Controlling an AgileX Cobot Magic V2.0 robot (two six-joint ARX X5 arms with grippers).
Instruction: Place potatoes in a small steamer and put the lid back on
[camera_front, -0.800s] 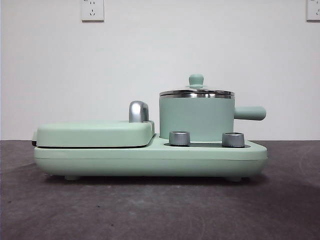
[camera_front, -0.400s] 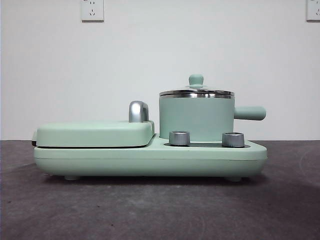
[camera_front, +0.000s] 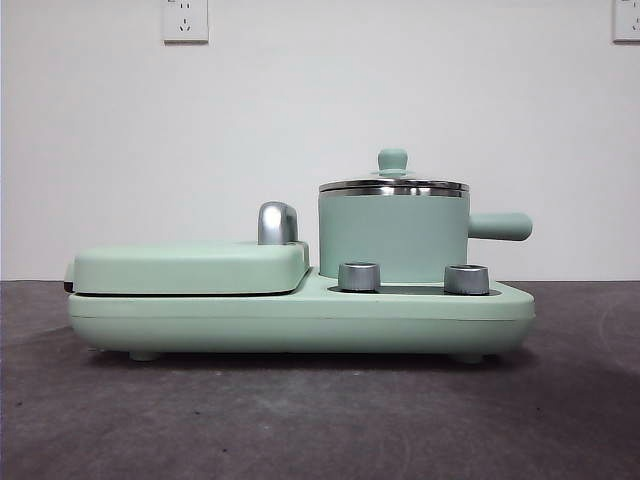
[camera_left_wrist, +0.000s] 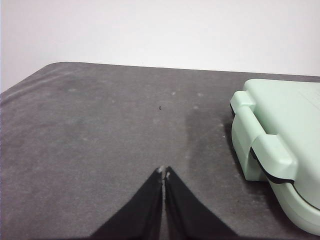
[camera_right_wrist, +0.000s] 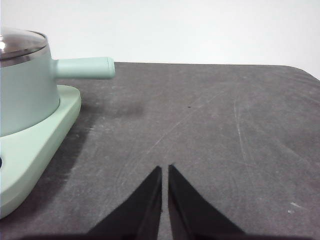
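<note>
The small steamer (camera_front: 393, 238), a mint-green pot with a steel rim and a stubby side handle (camera_front: 500, 226), stands on the right of a mint-green cooker base (camera_front: 300, 318). The glass lid (camera_front: 393, 183) with its green knob sits on it. It also shows in the right wrist view (camera_right_wrist: 24, 85). The potato is not visible. My left gripper (camera_left_wrist: 163, 172) is shut and empty over bare table, to the left of the cooker. My right gripper (camera_right_wrist: 164, 169) is shut and empty over bare table, to the right of the steamer. Neither gripper appears in the front view.
A flat mint-green lidded griddle (camera_front: 190, 268) fills the cooker's left half; its end shows in the left wrist view (camera_left_wrist: 280, 150). A chrome hinge post (camera_front: 277, 223) and two steel knobs (camera_front: 359, 277) stand on the base. The table (camera_front: 300, 420) is dark grey, before a white wall.
</note>
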